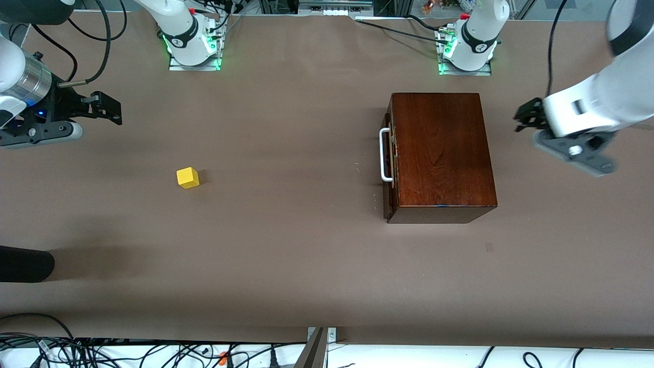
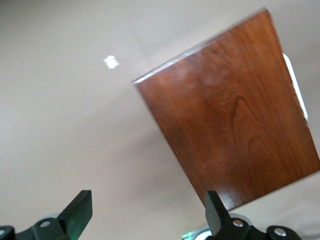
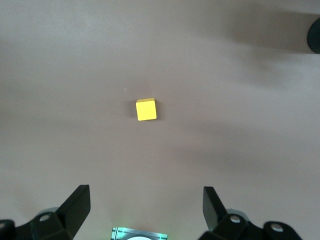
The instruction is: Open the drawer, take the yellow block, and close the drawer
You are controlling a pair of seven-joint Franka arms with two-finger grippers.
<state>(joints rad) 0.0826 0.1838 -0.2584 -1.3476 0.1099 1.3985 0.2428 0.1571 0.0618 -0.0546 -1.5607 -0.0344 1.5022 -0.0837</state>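
The dark wooden box (image 1: pixel 442 153) stands toward the left arm's end of the table, its drawer (image 1: pixel 390 168) pushed in, with the white bar handle (image 1: pixel 384 155) facing the right arm's end. In the left wrist view the box top (image 2: pixel 235 130) fills much of the frame and the handle (image 2: pixel 296 85) shows at its edge. The yellow block (image 1: pixel 187 178) lies on the bare table toward the right arm's end. My right gripper (image 1: pixel 110 110) hangs open over the table near that end, with the block (image 3: pixel 146 109) ahead of its jaws (image 3: pixel 146 200). My left gripper (image 1: pixel 523 118) hangs open and empty (image 2: pixel 148 205) over the table beside the box.
A dark rounded object (image 1: pixel 25 263) pokes in at the table's edge at the right arm's end, nearer the front camera than the block, and also shows in the right wrist view (image 3: pixel 314 35). Cables (image 1: pixel 153 352) run along the near edge. Both arm bases (image 1: pixel 194 46) stand along the back.
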